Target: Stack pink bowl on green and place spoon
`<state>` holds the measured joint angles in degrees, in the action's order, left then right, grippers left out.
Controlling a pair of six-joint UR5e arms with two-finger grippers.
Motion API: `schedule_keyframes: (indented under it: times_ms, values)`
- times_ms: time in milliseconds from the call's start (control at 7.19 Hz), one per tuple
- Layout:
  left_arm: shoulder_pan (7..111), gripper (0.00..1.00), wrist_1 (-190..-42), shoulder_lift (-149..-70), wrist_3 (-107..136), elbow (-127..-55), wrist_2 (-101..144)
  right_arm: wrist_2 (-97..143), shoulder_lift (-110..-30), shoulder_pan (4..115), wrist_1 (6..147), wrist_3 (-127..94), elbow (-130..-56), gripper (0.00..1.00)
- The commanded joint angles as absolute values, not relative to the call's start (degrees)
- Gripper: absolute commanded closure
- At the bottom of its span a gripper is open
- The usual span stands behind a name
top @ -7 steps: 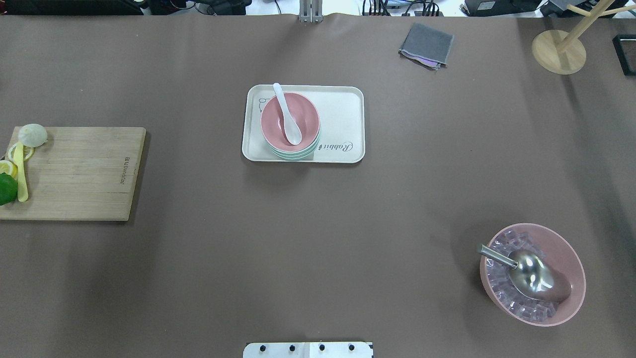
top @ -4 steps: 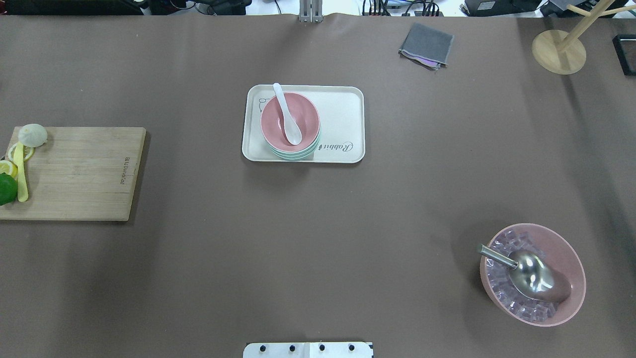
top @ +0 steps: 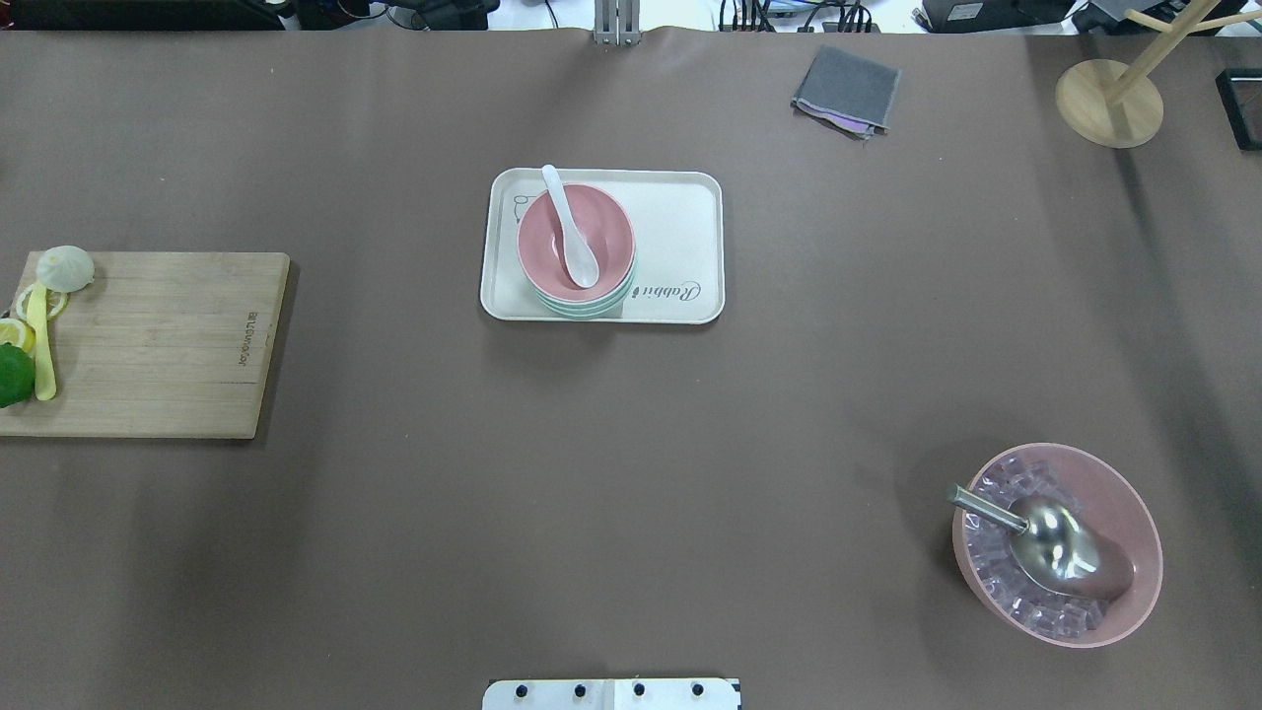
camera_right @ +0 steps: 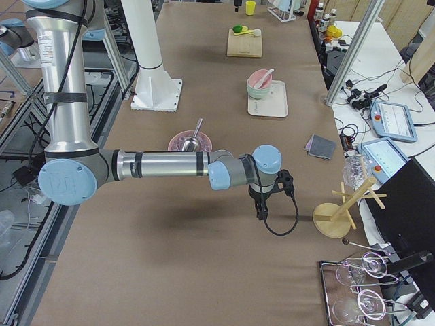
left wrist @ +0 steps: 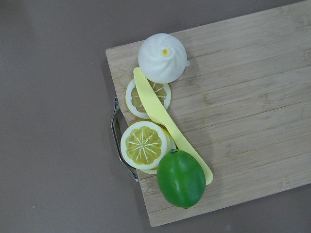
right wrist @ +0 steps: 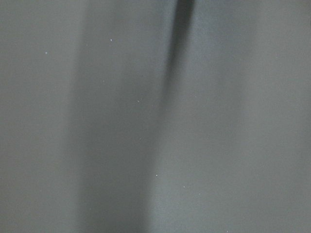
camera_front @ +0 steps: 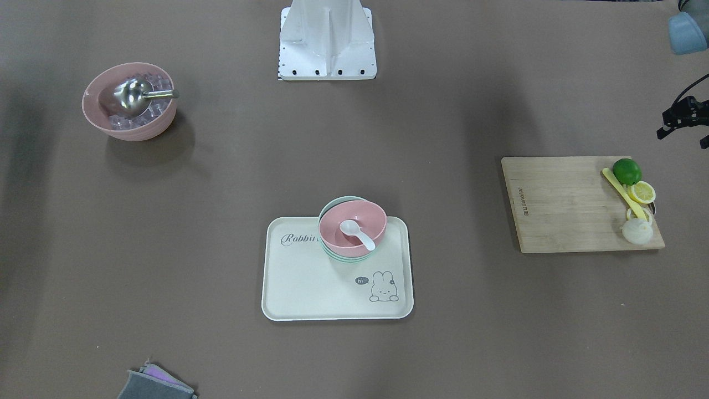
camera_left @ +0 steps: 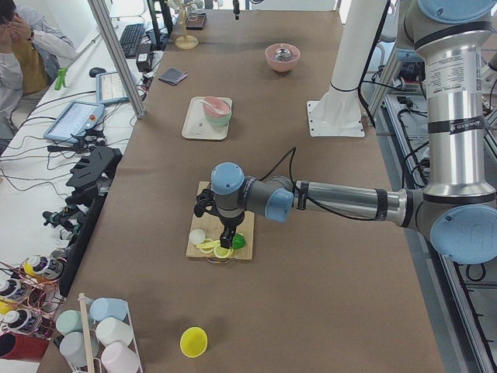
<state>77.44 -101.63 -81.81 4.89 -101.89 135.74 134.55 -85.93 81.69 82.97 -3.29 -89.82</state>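
We see the pink bowl sitting on the green bowls on the tray, spoon lying in it. Left gripper hangs over the cutting board, right gripper over bare table. We can't tell how open either one is.

the green bowls lie mostly hidden under the pink bowl, only rims showing

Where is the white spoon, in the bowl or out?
In. The spoon has its scoop inside the pink bowl, with its handle leaning over the rim.
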Motion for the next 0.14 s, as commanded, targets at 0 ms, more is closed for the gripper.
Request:
schedule_keyframes:
  times_ms: [0]
  values:
    - [79.62, 0.02, -100.03, -83.05, 4.92, -101.95, 135.79, 134.39, -83.76, 82.61, 91.64, -2.38, -92.62, 0.00]
